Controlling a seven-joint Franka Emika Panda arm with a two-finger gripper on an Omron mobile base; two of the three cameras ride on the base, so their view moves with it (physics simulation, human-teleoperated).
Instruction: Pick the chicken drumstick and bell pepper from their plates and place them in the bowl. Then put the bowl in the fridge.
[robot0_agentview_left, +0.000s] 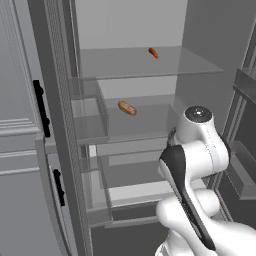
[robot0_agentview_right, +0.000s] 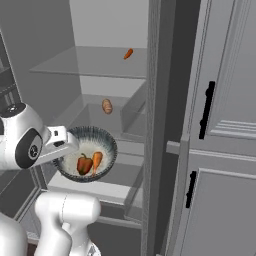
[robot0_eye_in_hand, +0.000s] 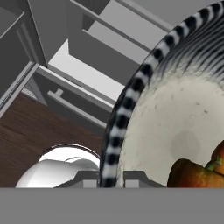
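Note:
My gripper (robot0_agentview_right: 68, 144) is shut on the left rim of the dark speckled bowl (robot0_agentview_right: 102, 137) and holds it in the air in front of the open fridge (robot0_agentview_right: 95, 65), about level with its lower shelves. On the bowl's whitish inside lie the red bell pepper (robot0_agentview_right: 83, 164) and the orange-brown chicken drumstick (robot0_agentview_right: 96, 160), side by side. In the hand view the striped rim of the bowl (robot0_eye_in_hand: 127, 105) runs up from my gripper (robot0_eye_in_hand: 109, 178), with the bell pepper (robot0_eye_in_hand: 192, 174) at the lower right. The arm hides the bowl in the left base view. The plates are out of view.
Glass shelves of the fridge (robot0_agentview_left: 150, 65) carry a small orange item (robot0_agentview_left: 153, 52) on the top shelf and a tan roll-shaped item (robot0_agentview_left: 127, 107) one shelf down. Door bins (robot0_agentview_left: 90, 117) line the open left door. Black handles (robot0_agentview_right: 206, 110) are on the right-hand door. Wooden floor (robot0_eye_in_hand: 26, 140) lies below.

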